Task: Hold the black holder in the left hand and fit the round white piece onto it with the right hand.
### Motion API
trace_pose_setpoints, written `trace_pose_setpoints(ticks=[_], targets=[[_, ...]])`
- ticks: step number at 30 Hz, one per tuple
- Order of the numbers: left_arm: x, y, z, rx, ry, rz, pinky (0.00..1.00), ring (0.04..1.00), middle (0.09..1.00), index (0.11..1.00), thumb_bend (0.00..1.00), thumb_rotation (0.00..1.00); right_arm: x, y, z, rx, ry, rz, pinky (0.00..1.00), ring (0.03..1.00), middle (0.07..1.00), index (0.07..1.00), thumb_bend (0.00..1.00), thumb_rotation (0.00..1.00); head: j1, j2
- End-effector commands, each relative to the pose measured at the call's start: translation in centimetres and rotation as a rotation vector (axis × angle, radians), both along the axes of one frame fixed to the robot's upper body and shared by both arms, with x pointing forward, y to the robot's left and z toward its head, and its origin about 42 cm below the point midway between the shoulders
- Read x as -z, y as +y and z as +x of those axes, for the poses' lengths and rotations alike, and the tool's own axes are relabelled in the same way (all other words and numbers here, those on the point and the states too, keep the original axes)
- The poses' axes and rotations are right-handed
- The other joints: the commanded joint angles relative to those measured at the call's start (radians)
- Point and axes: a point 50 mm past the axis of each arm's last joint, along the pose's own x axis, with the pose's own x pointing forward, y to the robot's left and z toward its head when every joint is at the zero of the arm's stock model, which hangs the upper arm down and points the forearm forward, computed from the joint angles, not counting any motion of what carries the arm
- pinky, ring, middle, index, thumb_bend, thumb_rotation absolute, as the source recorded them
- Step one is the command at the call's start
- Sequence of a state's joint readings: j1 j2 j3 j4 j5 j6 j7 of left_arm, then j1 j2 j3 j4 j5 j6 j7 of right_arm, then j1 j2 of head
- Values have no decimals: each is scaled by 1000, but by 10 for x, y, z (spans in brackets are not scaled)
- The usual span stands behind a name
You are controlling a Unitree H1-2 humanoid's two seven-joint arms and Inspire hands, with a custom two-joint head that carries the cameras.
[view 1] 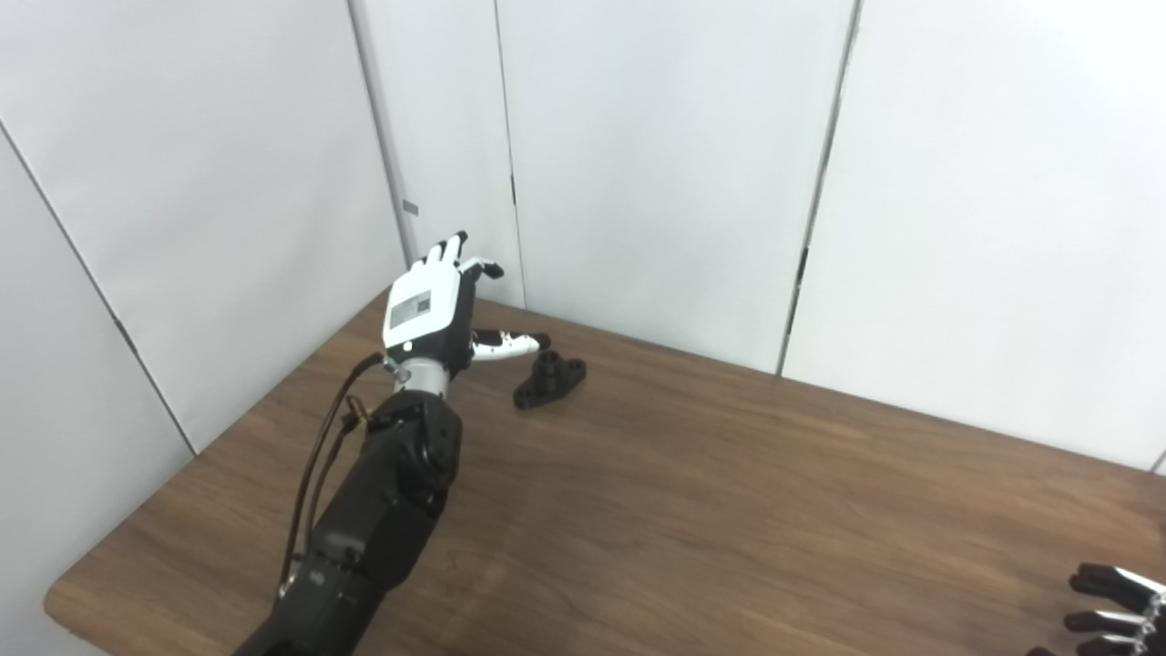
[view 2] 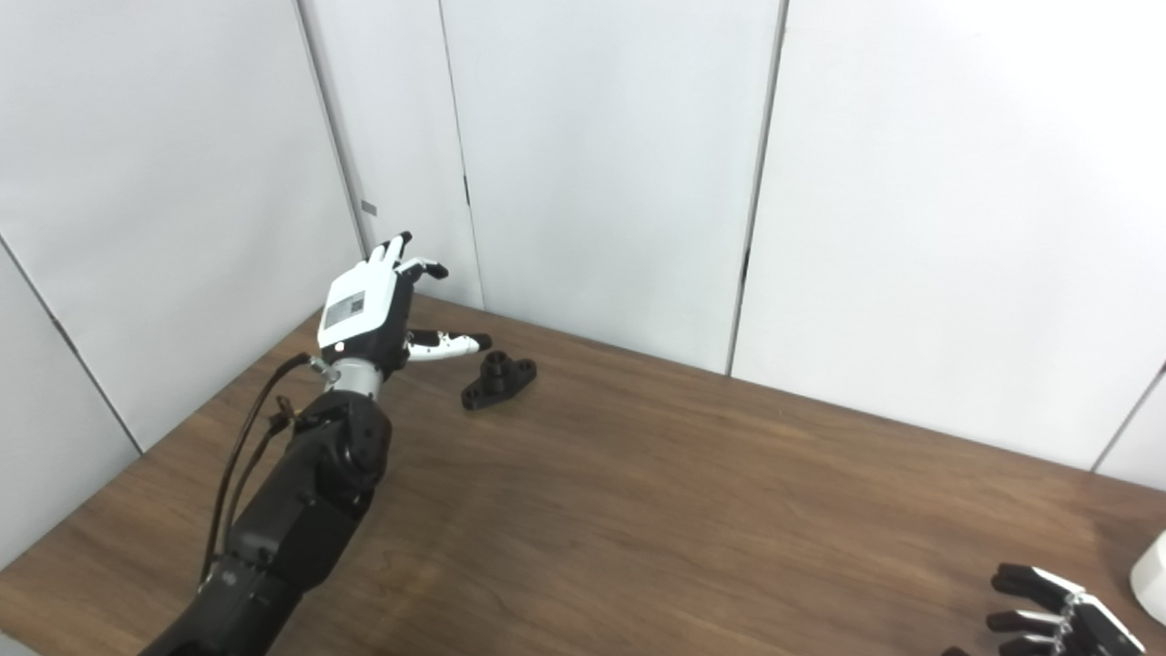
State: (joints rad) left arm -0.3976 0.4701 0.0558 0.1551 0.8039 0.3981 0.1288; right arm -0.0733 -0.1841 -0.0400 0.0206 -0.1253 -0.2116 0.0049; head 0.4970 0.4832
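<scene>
We are near the start, by our reading. The holder lies on the table toward the far left corner, flat on its base with its short stub pointing up, and nothing grips it yet. Our left hand is raised beside it, just to its left, with the fingers stretched up and apart and the thumb reaching out toward the holder. The thumb tip looks close to the stub, yet we see a gap and no contact, so the hand holds nothing.

Our right hand sits low at the near right corner, only partly in view. Its dark fingers appear spread and empty, though most of the hand is cut off by the edge, so we say that with some caution. A pale rounded edge shows at the far right border of the right eye view, just beyond that hand. It may be the white piece, but so little of it is visible that we cannot be sure.

So nothing is done as yet. Left to do: close the left hand on the holder and lift it, take up the white piece with the right hand, bring the two together, and seat the piece on the stub.
</scene>
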Motion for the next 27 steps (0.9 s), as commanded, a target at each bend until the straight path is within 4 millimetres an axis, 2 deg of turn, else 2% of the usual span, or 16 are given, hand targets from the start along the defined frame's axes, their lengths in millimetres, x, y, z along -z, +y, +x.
trace_pose_setpoints(ticks=[1, 6, 11, 20, 27], targets=[[-28, 8, 10, -26, -57, 63, 1000, 1000, 1000, 760, 1000, 508, -17, -2, 3, -16, -72, -1, 443, 565, 685, 683, 551, 0, -3, 5], [-20, 5, 19, -38, 29, 81, 1000, 1000, 1000, 759, 1000, 579, -20, -3, -1, -26, -71, -12, 444, 555, 676, 677, 557, 0, -4, 11], [-14, -1, 29, -21, 88, 81, 1000, 1000, 1000, 747, 1000, 607, -23, -3, -4, -29, -69, -17, 440, 547, 672, 673, 558, 0, 0, 22], [-1, -8, 32, 25, 164, 20, 1000, 1000, 1000, 726, 1000, 551, -24, -5, -7, -29, -56, -11, 447, 560, 681, 678, 561, 0, -7, 33], [14, -11, 31, 54, 222, 28, 999, 1000, 1000, 735, 1000, 534, -26, -3, -8, -45, -57, -63, 470, 562, 681, 673, 607, 0, -7, 42]])
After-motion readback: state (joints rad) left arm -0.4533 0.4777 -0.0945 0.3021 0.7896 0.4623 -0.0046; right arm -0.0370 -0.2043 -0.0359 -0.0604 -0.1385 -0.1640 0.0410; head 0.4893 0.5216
